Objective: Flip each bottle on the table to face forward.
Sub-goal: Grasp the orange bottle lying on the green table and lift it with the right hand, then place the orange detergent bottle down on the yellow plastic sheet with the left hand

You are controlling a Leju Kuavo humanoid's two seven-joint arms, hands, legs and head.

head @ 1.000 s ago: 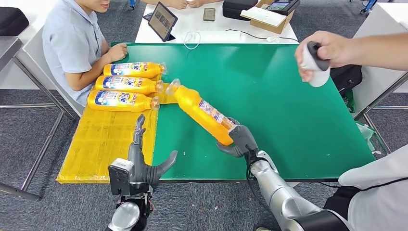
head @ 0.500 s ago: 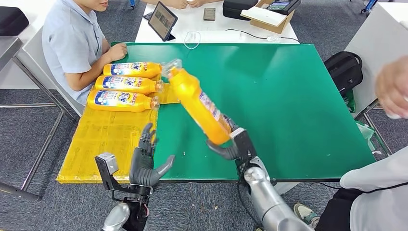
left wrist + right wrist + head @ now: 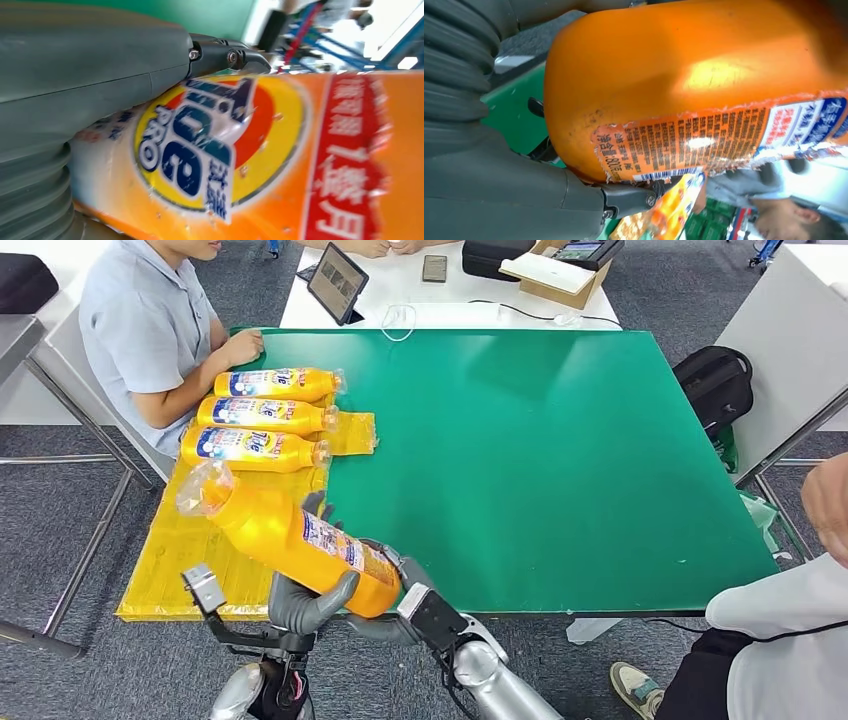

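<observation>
An orange detergent bottle [image 3: 290, 535] hangs tilted over the near left of the table, cap [image 3: 200, 490] up and to the left, back label upward. My right hand [image 3: 405, 605] grips its base. My left hand [image 3: 300, 605] cups it from beneath, thumb against its side. The left wrist view has the bottle's front logo [image 3: 200, 150] pressed against my left hand [image 3: 90, 65]. In the right wrist view the bottle's base [image 3: 694, 80] sits in my right hand [image 3: 499, 185]. Three more orange bottles [image 3: 262, 415] lie side by side on the yellow mat [image 3: 190, 550], front labels up.
The green table [image 3: 540, 440] stretches to the right. One person [image 3: 140, 330] sits at the table's left with a hand by the far bottle; another [image 3: 790, 640] stands at the right. A tablet [image 3: 337, 282] and boxes sit on the white table behind. A black backpack [image 3: 715, 385] lies right of the table.
My right hand has swung the bottle from the table's middle up to the near left, over the mat's edge. My left hand is now under it, still open. The right person's hand withdrew.
</observation>
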